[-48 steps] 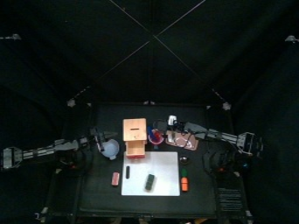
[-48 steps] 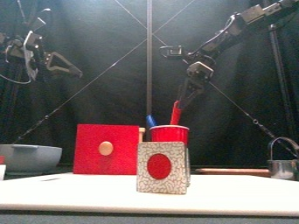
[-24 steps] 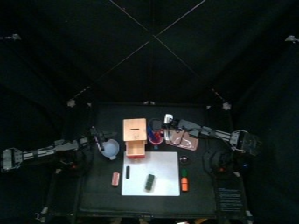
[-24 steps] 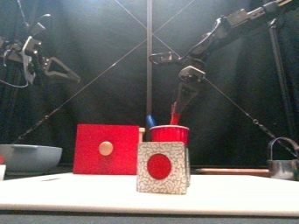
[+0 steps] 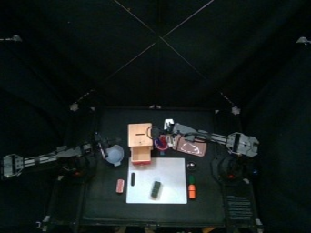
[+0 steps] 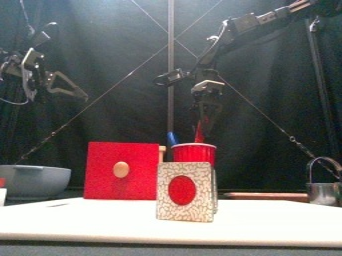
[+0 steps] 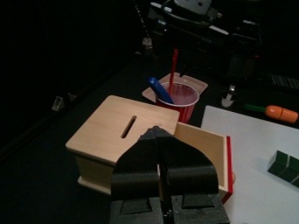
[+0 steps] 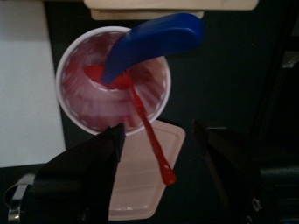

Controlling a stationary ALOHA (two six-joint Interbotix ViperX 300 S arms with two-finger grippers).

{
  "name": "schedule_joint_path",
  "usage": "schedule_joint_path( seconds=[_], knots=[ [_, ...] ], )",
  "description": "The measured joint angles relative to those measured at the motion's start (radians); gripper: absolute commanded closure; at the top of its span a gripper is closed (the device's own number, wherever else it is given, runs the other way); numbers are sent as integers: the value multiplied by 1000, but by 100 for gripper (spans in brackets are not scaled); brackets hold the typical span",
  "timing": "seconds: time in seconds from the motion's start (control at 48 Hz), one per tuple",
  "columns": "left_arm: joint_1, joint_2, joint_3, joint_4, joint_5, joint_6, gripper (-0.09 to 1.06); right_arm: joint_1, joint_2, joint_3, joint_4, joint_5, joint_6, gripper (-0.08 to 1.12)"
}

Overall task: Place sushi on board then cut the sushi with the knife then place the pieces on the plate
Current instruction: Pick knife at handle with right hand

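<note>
The red cup stands beside the wooden box and holds a blue knife and a red knife. My right gripper hangs open above the cup, with the red knife's handle between its fingers. The sushi roll lies on the white board; the front view shows its speckled end with a red centre. The pink plate lies right of the cup. My left gripper is shut and held high to the left of the box.
A blue-grey bowl sits at the left. A metal cutter stands at the right. An orange toy food lies at the board's right edge, and a small reddish toy lies left of the board.
My right gripper has moved a little and turned. The left arm has shifted slightly. Nothing was picked up.
</note>
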Motion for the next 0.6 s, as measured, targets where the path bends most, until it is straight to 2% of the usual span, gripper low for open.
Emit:
schedule_joint_path(
  seconds=[0.167,0.438,0.604],
  knots=[
    [3,2,0,0,0,0,96,15,21,-38,-26,46,3,12],
    [5,2,0,0,0,0,96,17,40,-63,-58,78,5,24],
    [3,2,0,0,0,-2,96,15,49,-64,-57,81,5,25]
  ],
)
